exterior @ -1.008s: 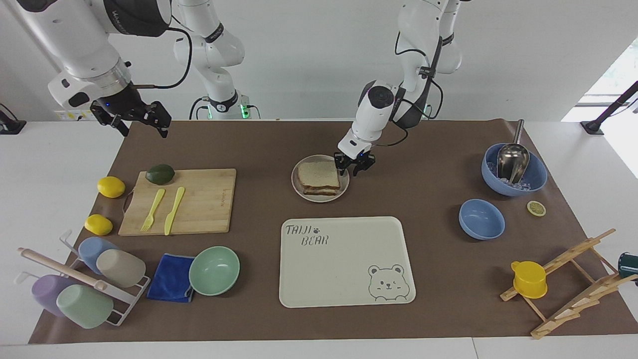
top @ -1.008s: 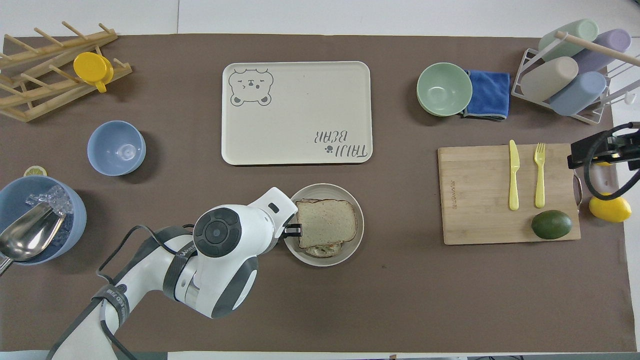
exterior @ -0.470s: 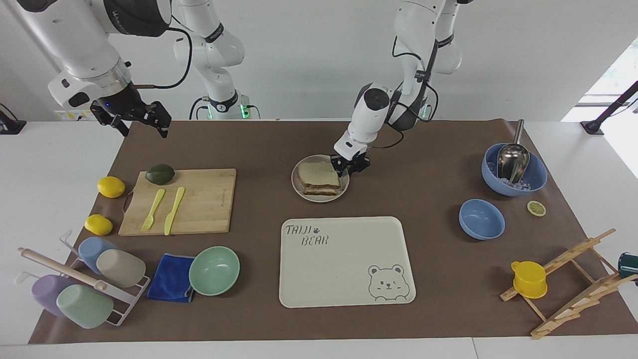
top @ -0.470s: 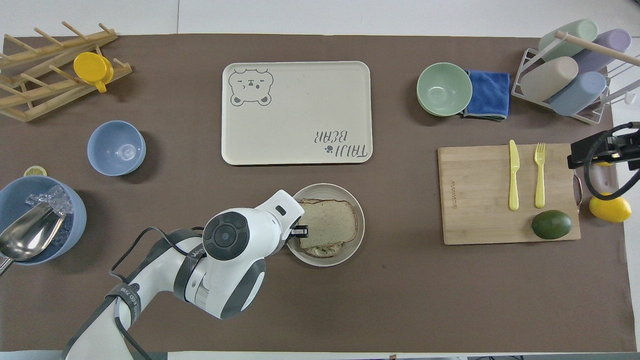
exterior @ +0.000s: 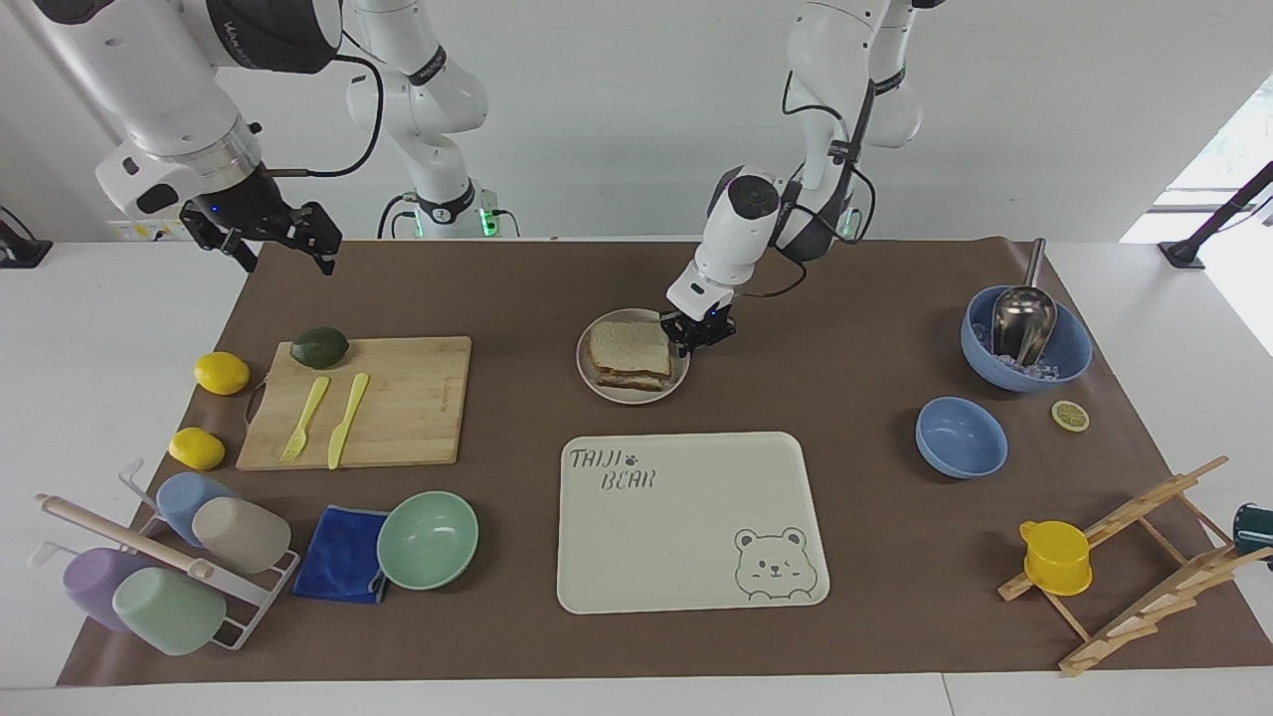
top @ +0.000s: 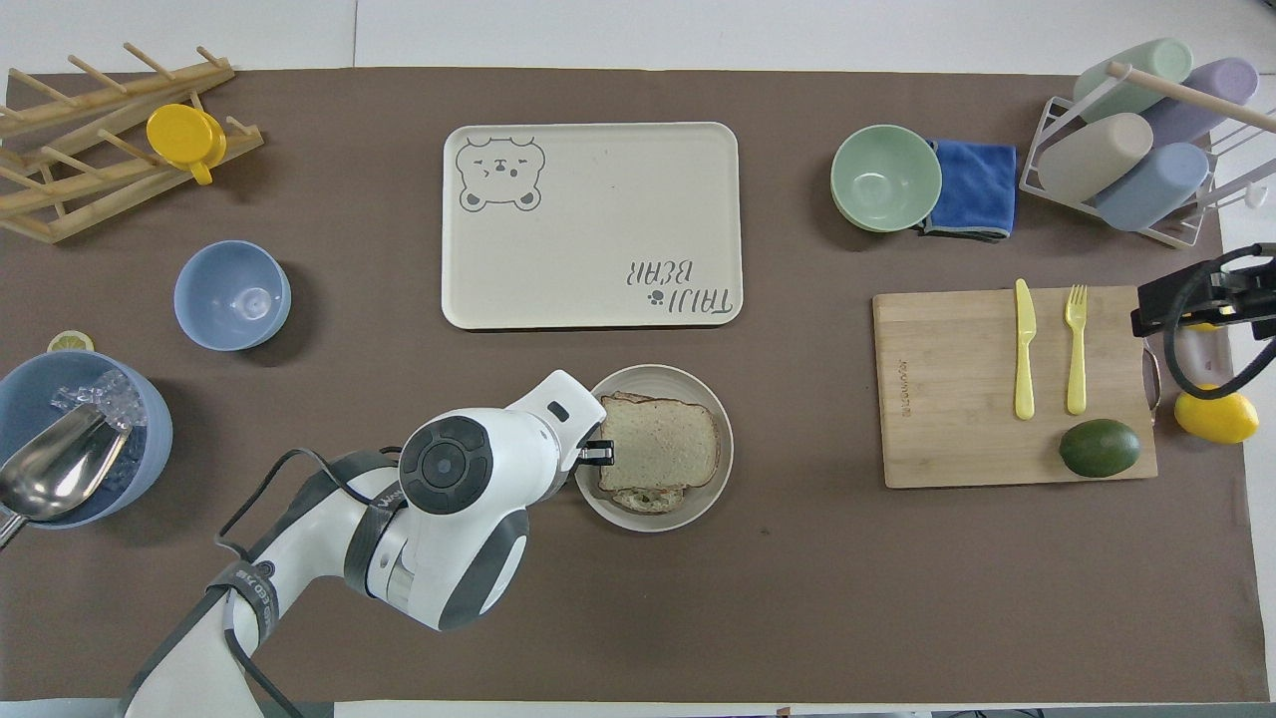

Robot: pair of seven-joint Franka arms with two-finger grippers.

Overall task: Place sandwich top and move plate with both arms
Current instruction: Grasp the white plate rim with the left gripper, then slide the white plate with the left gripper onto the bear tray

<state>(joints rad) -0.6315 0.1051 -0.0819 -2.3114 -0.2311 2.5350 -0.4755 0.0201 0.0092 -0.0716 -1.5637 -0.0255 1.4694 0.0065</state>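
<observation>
a: sandwich top [exterior: 630, 345] [top: 660, 449] lies on the stacked sandwich, on the plate [exterior: 602, 390] [top: 720, 477]. crust edges sit a little askew from the layer under it.

b: plate position?

a: on the brown mat, mid-table, nearer to the robots than the bear tray [exterior: 686, 517] [top: 588, 224], small gap between them. cutting board [exterior: 398, 398] [top: 957, 399] lies toward the right arm's end of the table; it carries a knife, a fork and an avocado [exterior: 319, 347] [top: 1099, 448].

b: left gripper?

a: left gripper [exterior: 698, 332] [top: 596, 455] is low at the plate's rim, on the side toward the left arm's end, right beside the bread's edge. whether its fingers are parted or closed on the rim: cannot tell from either view.

b: right gripper?

a: right gripper [exterior: 281, 239] [top: 1186, 304] hangs in the air over the middle of the mat's edge at the right arm's end, near the board and a lemon [exterior: 221, 373] [top: 1214, 417]. fingers spread apart, holding nothing. that arm waits.

b: other items?

a: green bowl [exterior: 428, 539] [top: 885, 178] touching a blue cloth [exterior: 338, 553] [top: 972, 189], farther from the robots than the board.
</observation>
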